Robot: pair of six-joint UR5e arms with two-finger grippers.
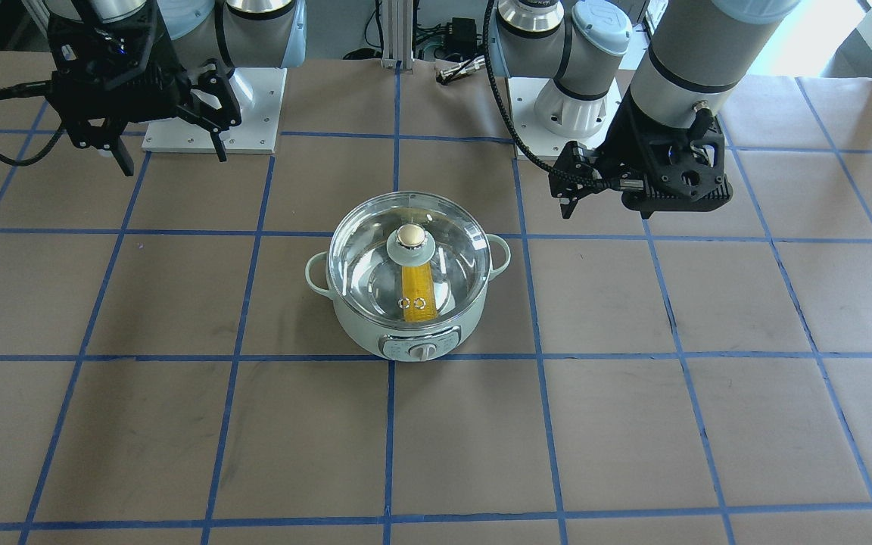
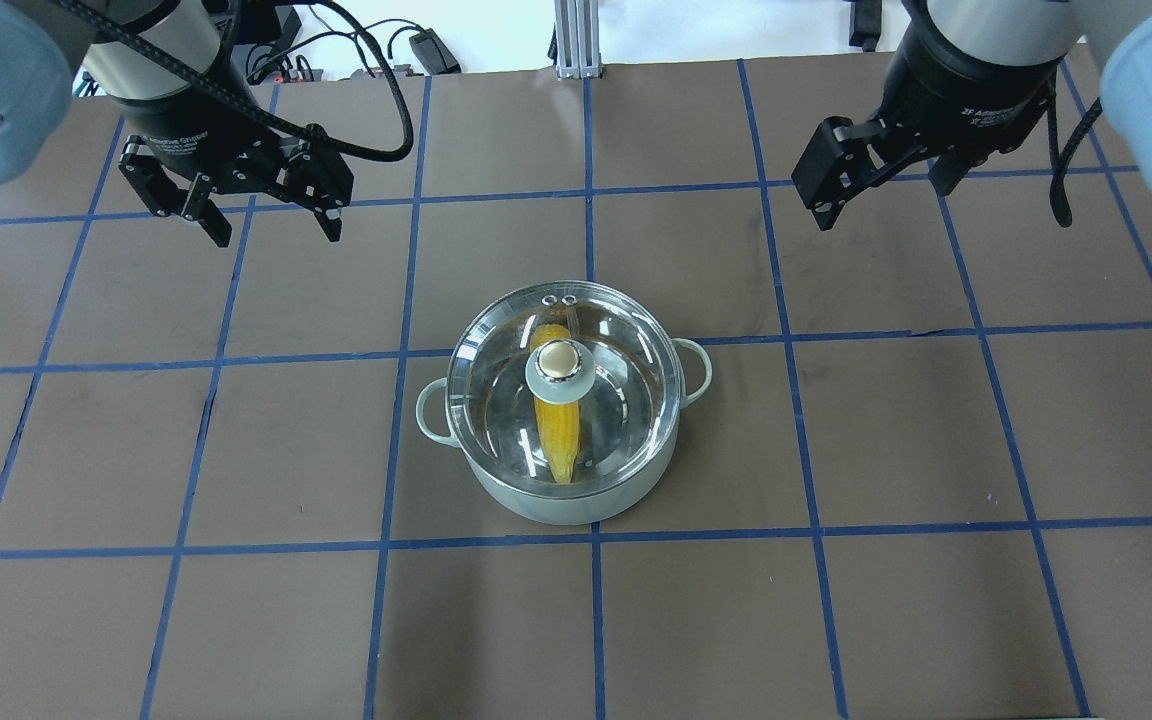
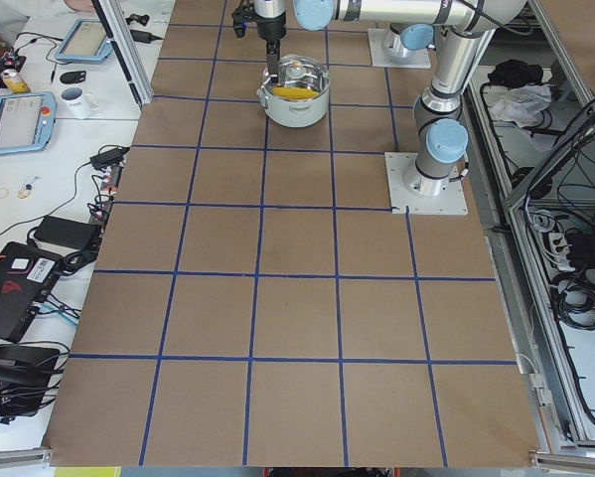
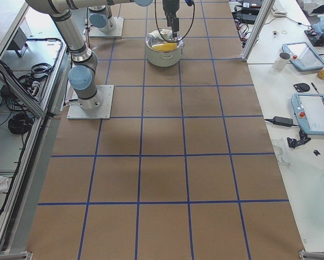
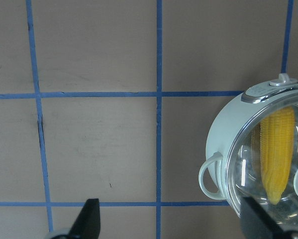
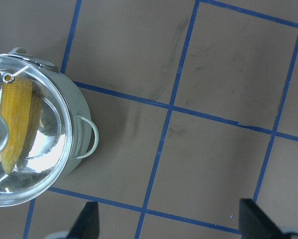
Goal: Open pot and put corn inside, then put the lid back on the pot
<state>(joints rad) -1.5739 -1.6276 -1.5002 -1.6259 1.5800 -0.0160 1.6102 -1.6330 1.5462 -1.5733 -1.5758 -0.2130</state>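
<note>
Overhead exterior view: both arms hang above the taped surface (image 2: 136,450), with the left gripper (image 2: 276,230) and the right gripper (image 2: 881,200) each spread wide and empty. The pot (image 2: 576,510) stands below and between them. The lid (image 2: 626,400) is seated on its rim, and the corn (image 2: 558,440) lies inside under the glass. The front-facing view shows the pot's control panel (image 1: 440,344), which is hidden from overhead. The wrist cameras catch the pot at frame edge, off to the left gripper's right and the right gripper's left.
</note>
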